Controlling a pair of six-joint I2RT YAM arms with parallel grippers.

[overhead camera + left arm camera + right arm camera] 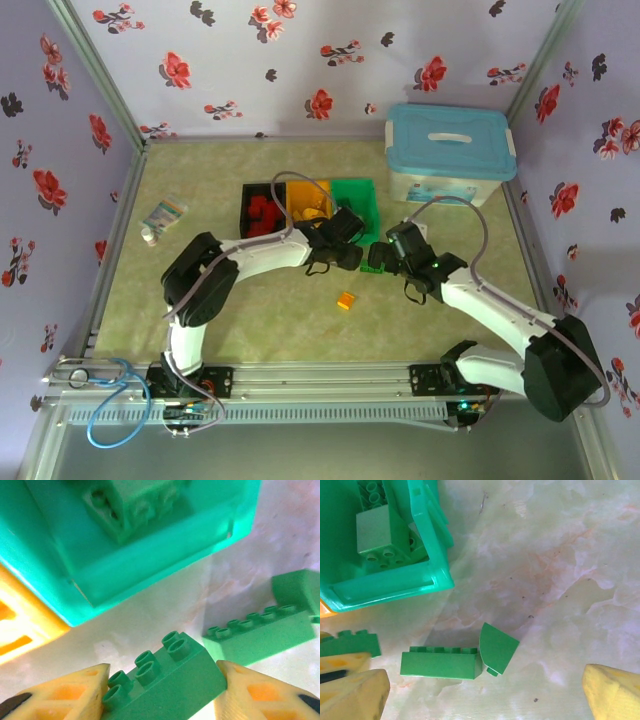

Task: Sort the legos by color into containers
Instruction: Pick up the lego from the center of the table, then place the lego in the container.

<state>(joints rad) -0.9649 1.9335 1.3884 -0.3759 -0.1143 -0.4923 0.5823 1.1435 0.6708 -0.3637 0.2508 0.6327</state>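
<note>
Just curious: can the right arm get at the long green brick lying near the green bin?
Probably yes: the right gripper hangs open above the long green brick, nothing over it; a curved green piece touches one end.

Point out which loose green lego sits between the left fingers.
The short green brick with paired studs, between the left gripper's fingers. The long green brick and the curved green piece lie apart beside it, untouched.

Your left gripper [161,692] pinches a green brick [165,672] between its fingers; your right gripper [485,692] hangs wide open. Left arm [255,255] and right arm [495,310] angle inward, wrists nearly meeting.
</note>
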